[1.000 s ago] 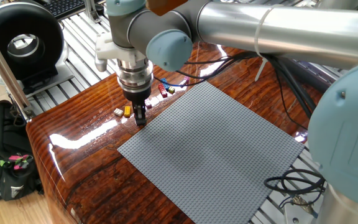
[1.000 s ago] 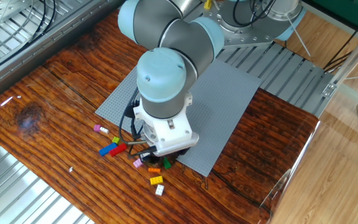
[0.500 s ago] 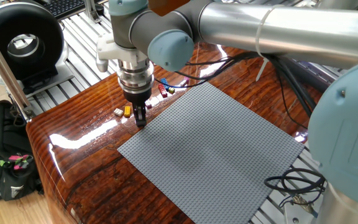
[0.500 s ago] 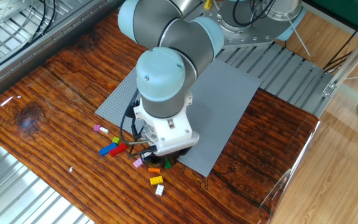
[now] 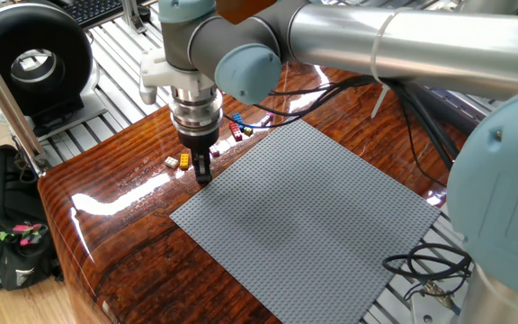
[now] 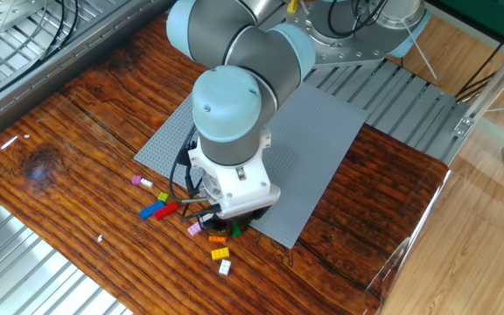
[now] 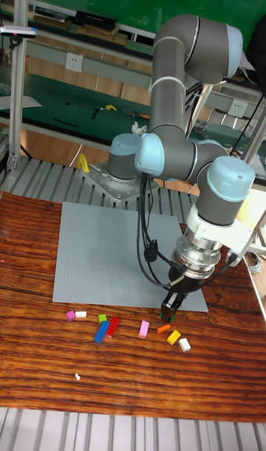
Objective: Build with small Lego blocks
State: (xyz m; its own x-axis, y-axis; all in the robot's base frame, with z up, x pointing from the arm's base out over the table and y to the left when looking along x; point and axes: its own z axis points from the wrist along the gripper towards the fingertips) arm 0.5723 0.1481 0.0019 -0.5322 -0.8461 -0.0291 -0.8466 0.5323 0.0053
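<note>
Tool [image 7: 172, 304] low beside scattered small Lego blocks [image 7: 143, 328].

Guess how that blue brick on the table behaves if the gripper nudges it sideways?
The blue brick lies flat and long on the glossy wood table, so it would probably slide rather than tip or roll. It looks like small hard plastic, likely stiff and light. It touches the red brick, which may shift too.

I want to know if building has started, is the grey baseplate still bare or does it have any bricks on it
Bare where visible: the baseplate shows no bricks; the small Lego blocks lie loose on the wood. The arm hides one corner.
</note>
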